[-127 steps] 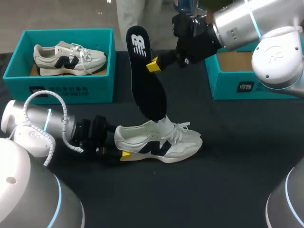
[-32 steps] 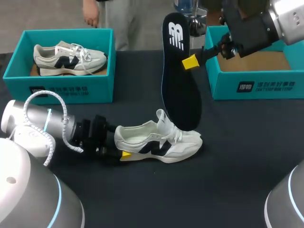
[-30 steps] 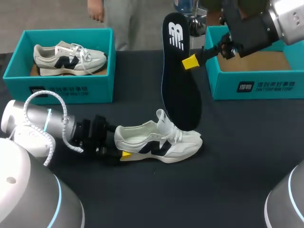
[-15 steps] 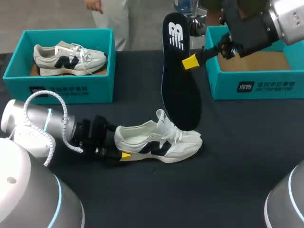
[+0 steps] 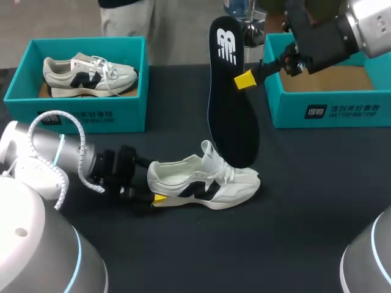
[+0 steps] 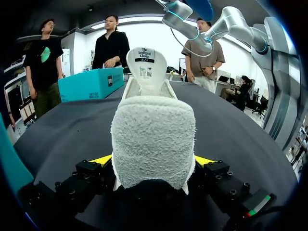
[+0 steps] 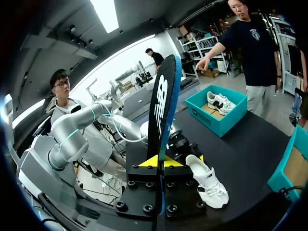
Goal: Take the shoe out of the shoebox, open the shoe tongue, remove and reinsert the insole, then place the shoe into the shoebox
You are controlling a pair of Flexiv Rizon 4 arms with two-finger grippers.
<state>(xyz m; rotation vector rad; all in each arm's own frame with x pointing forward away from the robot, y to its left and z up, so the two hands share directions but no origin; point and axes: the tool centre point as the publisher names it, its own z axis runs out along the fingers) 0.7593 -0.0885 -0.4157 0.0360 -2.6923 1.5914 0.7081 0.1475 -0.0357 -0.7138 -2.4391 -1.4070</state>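
Note:
A white shoe with dark side marks lies on its sole on the black table, toe pointing right. My left gripper sits at its heel. In the left wrist view the fuzzy heel fills the space between the spread yellow fingertips, and the gripper is open. My right gripper is shut on a black insole, held upright above the shoe with its lower end near the tongue. The right wrist view shows the insole edge-on in the gripper, with the shoe below.
A teal shoebox stands at the back right, brown paper showing inside. A second teal shoebox at the back left holds another white shoe. Black tabletop lies bare in front of the shoe.
My left arm has shifted slightly up and back by the shoe's heel. The right arm has moved the insole up and sideways, and the shoe has not moved.

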